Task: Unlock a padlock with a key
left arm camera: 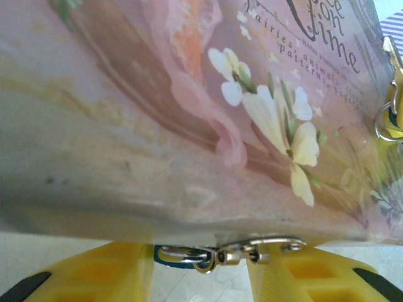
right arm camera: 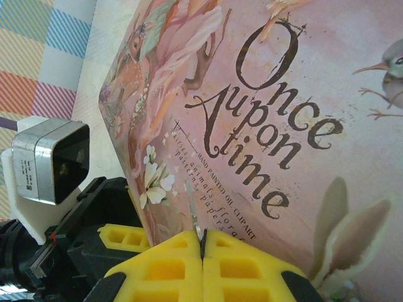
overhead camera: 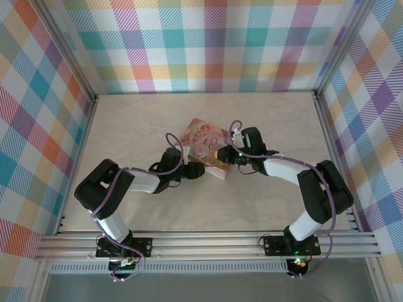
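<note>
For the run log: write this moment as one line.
left claw: straddles padlock, grip unclear | right claw: shut on key, at tin | key: not in padlock

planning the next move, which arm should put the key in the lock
Right. The right gripper is shut on the key beside the tin; the lock sits between the left gripper's fingers.
</note>
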